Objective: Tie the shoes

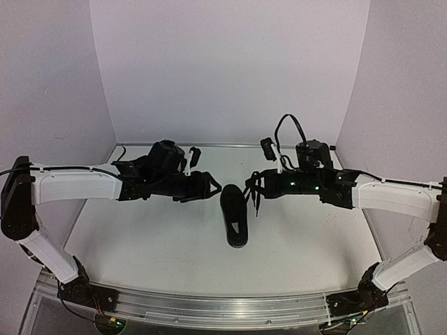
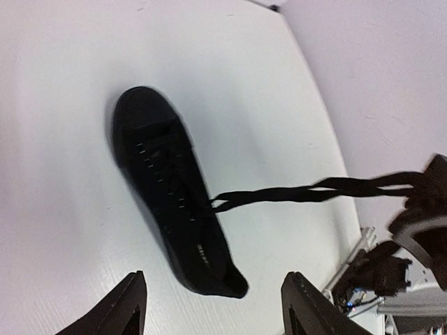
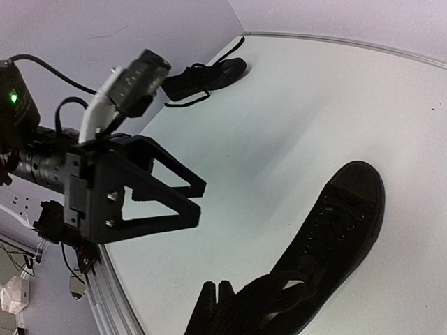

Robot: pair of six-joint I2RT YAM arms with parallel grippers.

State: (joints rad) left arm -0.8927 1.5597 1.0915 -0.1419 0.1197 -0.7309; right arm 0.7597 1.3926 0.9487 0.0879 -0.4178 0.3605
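Right, left gripper [image 2: 216,276] hangs over the heel end of the middle shoe [image 2: 171,199]; jaws wide apart, nothing in them; not touching the shoe as far as I can see. Right gripper [image 3: 215,296] is closed tight on the laces [image 2: 314,190]; both strands run in a near-straight line from the top eyelets out to its fingers. That shoe sits sole-down mid-table [image 1: 140,244], between the two grippers, toe toward the back wall. The second shoe [image 3: 202,77] lies in the far left corner against the wall, well apart from both arms, laces loose beside it; the top view mostly hides it behind the left arm.
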